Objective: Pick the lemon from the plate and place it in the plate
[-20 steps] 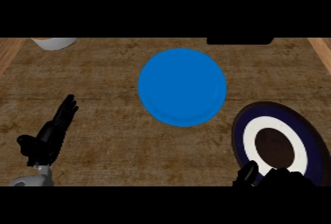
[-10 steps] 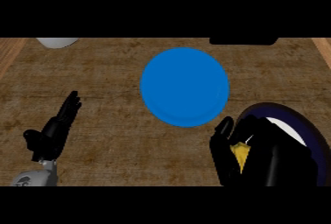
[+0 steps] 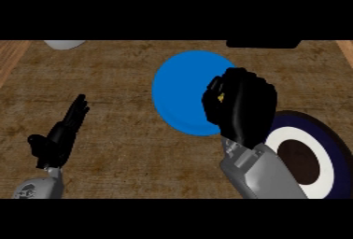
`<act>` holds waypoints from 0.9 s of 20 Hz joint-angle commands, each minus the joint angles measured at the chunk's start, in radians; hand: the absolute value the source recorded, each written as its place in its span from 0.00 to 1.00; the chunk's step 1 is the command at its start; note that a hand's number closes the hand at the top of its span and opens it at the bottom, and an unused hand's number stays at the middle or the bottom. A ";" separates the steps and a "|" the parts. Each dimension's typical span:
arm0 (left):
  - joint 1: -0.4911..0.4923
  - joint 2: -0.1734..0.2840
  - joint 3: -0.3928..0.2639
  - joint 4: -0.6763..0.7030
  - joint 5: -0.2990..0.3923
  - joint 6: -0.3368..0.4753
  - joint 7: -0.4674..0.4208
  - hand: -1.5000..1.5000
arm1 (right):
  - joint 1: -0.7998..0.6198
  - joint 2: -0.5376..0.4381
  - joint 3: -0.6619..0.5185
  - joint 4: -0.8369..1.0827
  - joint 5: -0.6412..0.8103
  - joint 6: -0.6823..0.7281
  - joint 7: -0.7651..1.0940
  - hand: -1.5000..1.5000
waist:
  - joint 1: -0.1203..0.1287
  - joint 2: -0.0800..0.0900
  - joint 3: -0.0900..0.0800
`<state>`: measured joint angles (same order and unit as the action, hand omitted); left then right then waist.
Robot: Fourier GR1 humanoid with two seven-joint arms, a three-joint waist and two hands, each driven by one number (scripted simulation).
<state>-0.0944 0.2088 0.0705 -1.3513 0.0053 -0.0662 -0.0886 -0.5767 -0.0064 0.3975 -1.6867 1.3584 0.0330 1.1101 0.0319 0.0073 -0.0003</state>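
The right hand [image 3: 241, 105] is curled around the lemon [image 3: 221, 97], over the right edge of the blue plate [image 3: 183, 93]. The dark-rimmed plate [image 3: 310, 158] lies beside its forearm. The left hand [image 3: 59, 135] rests open at the lower left.

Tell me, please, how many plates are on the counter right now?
2. A blue plate lies at the centre, partly behind the right hand; a dark-rimmed plate with a white ring sits at the right edge, partly behind the forearm.

The right robot hand [image 3: 240, 108], curled round the lemon [image 3: 221, 97] (barely visible), has moved from the dark-rimmed plate [image 3: 324, 144] over the blue plate [image 3: 185, 91].
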 commanded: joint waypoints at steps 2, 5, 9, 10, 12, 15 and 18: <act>-0.037 0.035 0.031 0.051 0.015 -0.036 -0.023 0.50 | -0.138 0.006 -0.026 0.256 -0.081 -0.214 0.118 1.00 | 0.001 0.002 0.000; 0.051 0.015 0.003 -0.042 0.000 -0.018 0.000 0.50 | -0.194 0.006 -0.085 0.399 -0.125 -0.276 0.065 1.00 | 0.009 -0.001 0.001; -0.014 0.023 0.013 0.028 -0.007 -0.022 -0.027 0.50 | -0.213 0.006 -0.165 0.407 -0.117 -0.464 0.099 1.00 | 0.017 0.007 0.001; -0.034 -0.034 -0.020 0.022 -0.013 0.004 -0.014 0.50 | -0.222 0.006 -0.172 0.493 -0.120 -0.510 0.100 0.00 | 0.025 0.012 0.001; 0.006 -0.019 -0.015 0.033 -0.020 -0.007 -0.045 0.50 | -0.240 0.006 -0.158 0.555 -0.127 -0.521 0.139 0.00 | 0.019 0.005 0.000; -0.021 -0.010 -0.007 0.021 -0.018 -0.002 -0.012 0.50 | -0.235 0.006 -0.211 0.628 -0.192 -0.582 0.086 0.00 | 0.012 0.004 0.001; -0.009 0.046 0.034 0.041 0.029 -0.074 -0.036 0.50 | -0.288 0.006 -0.227 0.632 -0.219 -0.649 0.103 0.00 | 0.019 0.002 0.000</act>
<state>-0.1165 0.2128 0.0740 -1.3132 -0.0011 -0.0878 -0.1149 -0.8183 -0.0080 0.1948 -1.0989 1.1751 -0.4598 1.0717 0.0478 0.0125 0.0003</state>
